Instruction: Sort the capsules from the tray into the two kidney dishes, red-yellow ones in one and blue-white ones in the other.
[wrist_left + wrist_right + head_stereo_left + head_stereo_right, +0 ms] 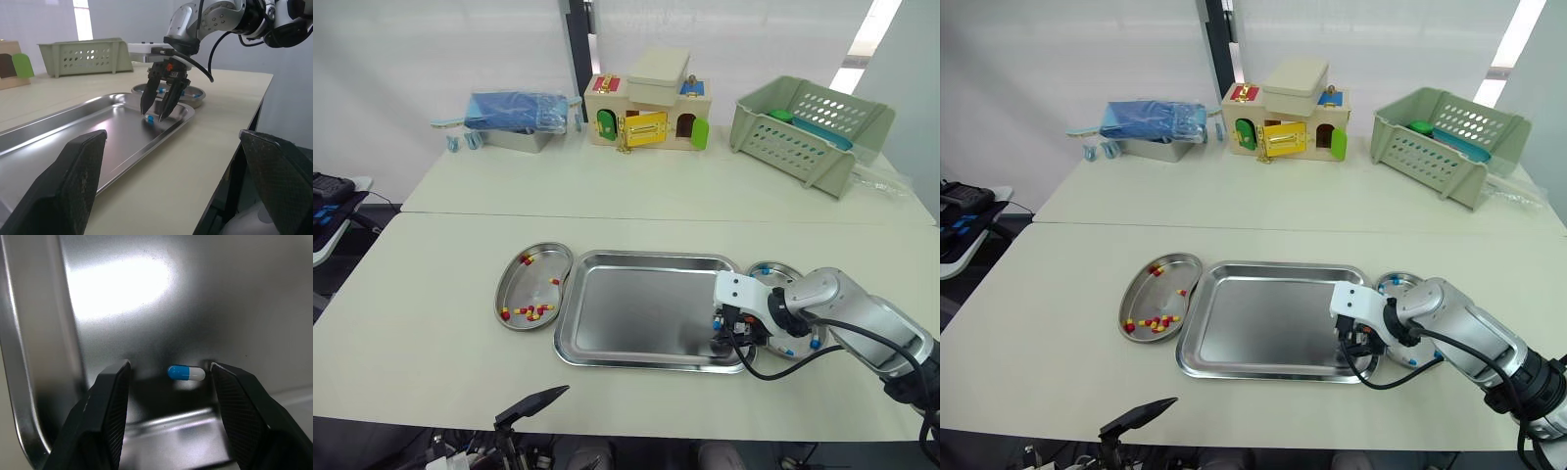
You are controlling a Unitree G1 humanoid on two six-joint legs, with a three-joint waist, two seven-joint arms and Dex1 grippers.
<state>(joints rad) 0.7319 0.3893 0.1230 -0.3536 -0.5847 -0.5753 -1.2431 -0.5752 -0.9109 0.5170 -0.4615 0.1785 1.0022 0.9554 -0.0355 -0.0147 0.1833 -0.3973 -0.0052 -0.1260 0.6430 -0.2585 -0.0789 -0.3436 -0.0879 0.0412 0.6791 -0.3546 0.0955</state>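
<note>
Right claw [169, 367], fingers apart, straddles one glossy blue-white capsule [186, 373] lying flat on the steel tray [636, 299], close to its raised right-front rim. Left claw [172, 133] gapes wide at the table [431, 294] edge.

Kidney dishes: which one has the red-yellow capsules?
The left kidney dish, left of the tray; the right dish holds blue-white capsules.

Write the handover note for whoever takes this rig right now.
Left gripper: open, idle, away from the tray.
Right gripper: open, fingers straddling a blue-white capsule in the tray's near right corner, not yet closed.
Done: red-yellow capsules lie in the left dish, blue-white ones in the right dish.
Left: pinch this capsule and drop it in the right dish; it looks like the tray's last.
</note>
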